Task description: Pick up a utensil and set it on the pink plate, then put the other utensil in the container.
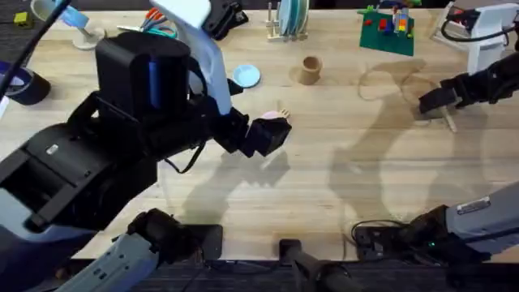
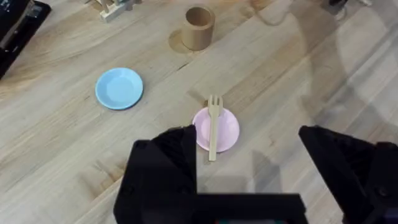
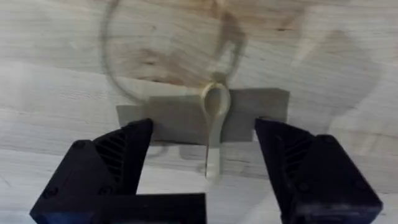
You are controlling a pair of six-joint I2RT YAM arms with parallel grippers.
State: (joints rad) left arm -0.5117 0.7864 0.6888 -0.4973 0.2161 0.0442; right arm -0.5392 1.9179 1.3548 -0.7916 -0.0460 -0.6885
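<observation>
Looming large under the overhead camera, the left arm is reaching toward the middle of the table, its gripper hanging over the pink plate with its jaws standing wide apart and holding nothing. On that plate the fork is lying across the middle, tines pointing toward the far edge of the table and the handle end sticking out past the plate's near rim. Farther toward the far edge the tan container is standing upright, well apart from the plate, and a light-blue plate is lying flat to the left of both. Over by the right edge of the table, the right gripper is hovering low with its jaws apart on either side of the other utensil, which is lying flat on the wood with a rounded, spoon-like end; neither finger is touching it. Along the far edge a rack of plates and a green block set are standing.
</observation>
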